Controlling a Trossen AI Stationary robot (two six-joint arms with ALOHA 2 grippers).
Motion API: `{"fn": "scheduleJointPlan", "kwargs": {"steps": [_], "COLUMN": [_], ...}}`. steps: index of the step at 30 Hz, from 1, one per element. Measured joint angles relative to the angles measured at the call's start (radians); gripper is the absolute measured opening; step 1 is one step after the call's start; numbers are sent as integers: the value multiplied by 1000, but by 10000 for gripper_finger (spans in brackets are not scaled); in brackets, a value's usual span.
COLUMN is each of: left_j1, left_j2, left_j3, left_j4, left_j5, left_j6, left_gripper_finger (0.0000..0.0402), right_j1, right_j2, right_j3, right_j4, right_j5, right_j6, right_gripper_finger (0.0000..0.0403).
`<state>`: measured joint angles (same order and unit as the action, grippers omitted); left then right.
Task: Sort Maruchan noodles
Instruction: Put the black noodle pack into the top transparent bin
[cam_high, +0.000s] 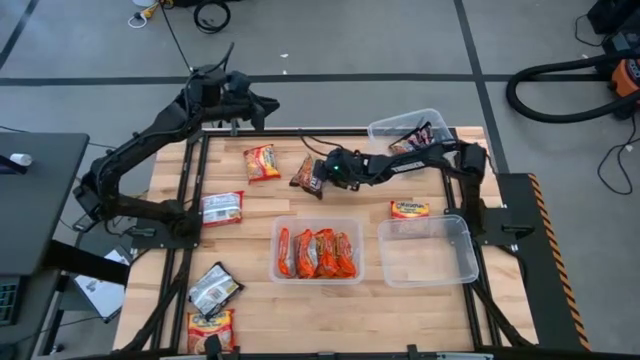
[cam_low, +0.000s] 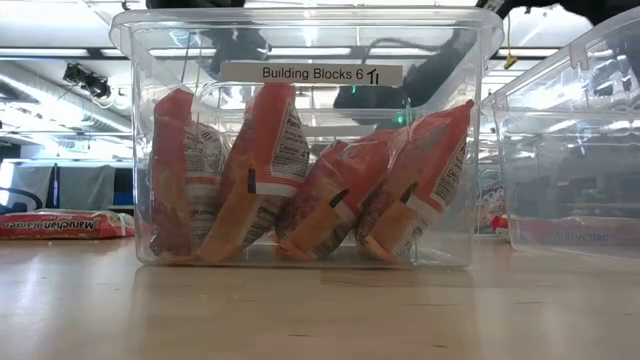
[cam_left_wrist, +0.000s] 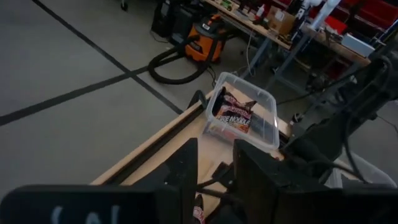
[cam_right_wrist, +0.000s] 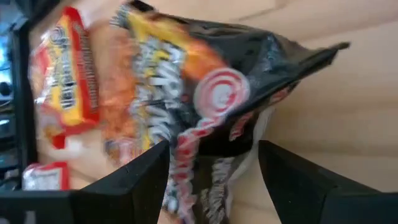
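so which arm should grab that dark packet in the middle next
Right. Its gripper is open right at the dark packet, whose wrapper shows between the fingers in the wrist view. The left gripper is off beyond the table's far edge.

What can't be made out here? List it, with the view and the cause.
- Dark packet at the right gripper: its print is blurred in the right wrist view, too small in the high view.
- Whether it is lifted or on the table: cannot tell from above.
- Far bin: its packets overlap; count unclear.
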<state>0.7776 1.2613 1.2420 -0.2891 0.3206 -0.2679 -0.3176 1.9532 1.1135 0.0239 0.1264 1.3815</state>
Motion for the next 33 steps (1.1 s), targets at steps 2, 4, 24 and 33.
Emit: {"fn": "scheduleJointPlan", "kwargs": {"steps": [2, 4, 24, 33], "left_j1": [-2, -2, 41, 68], "left_j2": [0, 0, -7, -6], "left_j3": [0, 0, 0, 0], "left_j4": [-2, -10, -11, 59], "left_j5": [-1, -1, -2, -5], "left_j6": [-1, 0, 18, 16], "left_gripper_finger": [107, 107, 107, 107], "right_j1": [-4, -6, -56, -83], "right_j2": [31, 55, -69, -317], "right_j3": [0, 2, 4, 321], "right_j4": [52, 102, 36, -560], "right_j5": [-1, 2, 18, 38], "right_j6": [7, 10, -365, -647], "right_gripper_finger": [245, 237, 7, 4]}}
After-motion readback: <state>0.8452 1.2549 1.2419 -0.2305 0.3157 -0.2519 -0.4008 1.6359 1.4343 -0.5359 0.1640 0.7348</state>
